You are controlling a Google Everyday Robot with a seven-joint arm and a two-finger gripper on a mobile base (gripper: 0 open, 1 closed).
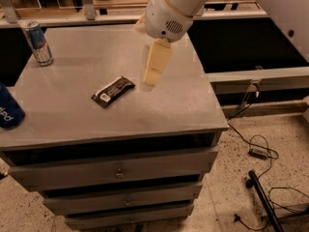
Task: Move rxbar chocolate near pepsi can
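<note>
Camera view: gripper (149,80) above the cabinet top (183,105), just right of rxbar chocolate (113,91), not touching it; open or closed, cannot tell. Rxbar chocolate flat at mid-top, well apart from pepsi can (8,109) at left edge. Judged barely begun: grasp, carry left, set down all remaining.

We see grey table top (178,115), flat and matte, sitting over stack of drawers (118,170).
We take rxbar chocolate (113,91) as landmark: it lies flat near middle of top, set at angle, white label patch at its near-left end.
Pepsi can (8,111): well left of bar and nearer front, at left edge, partly cut by frame.
Slim silver-and-blue can (37,42): upright, well left of and behind bar, near back-left corner.
Gripper (147,83): just right of bar, above top, apart from bar.
</note>
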